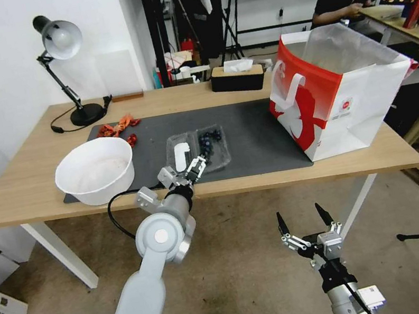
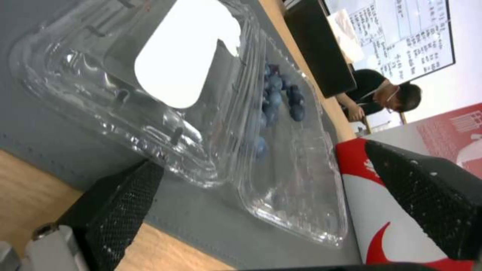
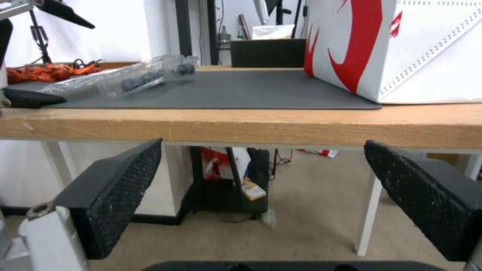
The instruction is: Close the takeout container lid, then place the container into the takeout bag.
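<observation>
Takeout container open on mat

The head camera looked down over the light wooden desk. The left wrist camera sat close above it; the right wrist camera faced its front edge from about desk height.

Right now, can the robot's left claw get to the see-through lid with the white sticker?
Probably yes. The left claw is open at the near edge of the lid, which lies flat on the mat, and nothing sits between them.
</observation>
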Available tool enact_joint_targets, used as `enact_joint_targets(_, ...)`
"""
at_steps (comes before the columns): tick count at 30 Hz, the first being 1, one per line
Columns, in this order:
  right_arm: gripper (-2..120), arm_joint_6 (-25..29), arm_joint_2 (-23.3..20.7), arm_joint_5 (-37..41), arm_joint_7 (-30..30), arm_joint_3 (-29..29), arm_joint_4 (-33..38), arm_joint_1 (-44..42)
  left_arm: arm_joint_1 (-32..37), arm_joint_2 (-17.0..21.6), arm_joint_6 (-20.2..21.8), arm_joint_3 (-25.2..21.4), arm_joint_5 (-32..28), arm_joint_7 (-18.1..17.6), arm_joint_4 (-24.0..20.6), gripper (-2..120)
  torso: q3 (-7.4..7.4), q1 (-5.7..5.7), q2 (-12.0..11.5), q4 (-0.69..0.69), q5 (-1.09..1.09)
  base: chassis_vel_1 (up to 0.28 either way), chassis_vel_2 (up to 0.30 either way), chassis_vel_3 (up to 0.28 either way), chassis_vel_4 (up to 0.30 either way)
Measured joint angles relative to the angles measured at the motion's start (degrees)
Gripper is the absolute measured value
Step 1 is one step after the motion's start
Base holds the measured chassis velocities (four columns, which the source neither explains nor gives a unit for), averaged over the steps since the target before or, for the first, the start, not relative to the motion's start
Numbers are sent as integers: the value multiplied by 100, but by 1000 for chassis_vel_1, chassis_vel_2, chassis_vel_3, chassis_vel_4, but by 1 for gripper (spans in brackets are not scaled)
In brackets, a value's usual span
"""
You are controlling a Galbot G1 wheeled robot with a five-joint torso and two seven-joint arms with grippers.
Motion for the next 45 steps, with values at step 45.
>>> enact_joint_targets(45,100,46,59,-87,-86,25,112,-135,-88,103,-296,456,9,1858,-214,100,1,2,-1,0,0,0,0,0,0)
